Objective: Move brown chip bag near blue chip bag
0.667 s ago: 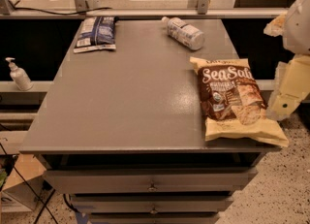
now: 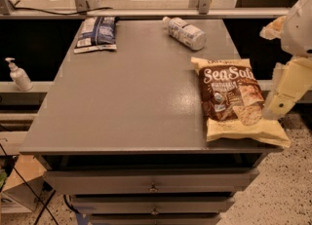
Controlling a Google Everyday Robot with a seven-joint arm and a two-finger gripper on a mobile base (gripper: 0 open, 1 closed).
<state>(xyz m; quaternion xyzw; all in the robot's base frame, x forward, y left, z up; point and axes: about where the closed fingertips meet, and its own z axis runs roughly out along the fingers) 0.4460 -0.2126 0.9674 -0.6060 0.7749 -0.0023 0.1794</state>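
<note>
The brown chip bag (image 2: 229, 97) lies flat on the grey table (image 2: 131, 87) near its front right corner, with its "Sea Salt" lettering facing up. The blue chip bag (image 2: 96, 33) lies flat at the table's far left corner. My gripper (image 2: 280, 95) hangs at the right edge of the view, just right of the brown bag's lower half and close to its edge. I cannot tell whether it touches the bag.
A white plastic bottle (image 2: 185, 32) lies on its side at the back middle of the table. A soap dispenser (image 2: 18, 74) stands on a shelf to the left. Drawers (image 2: 153, 182) sit under the table top.
</note>
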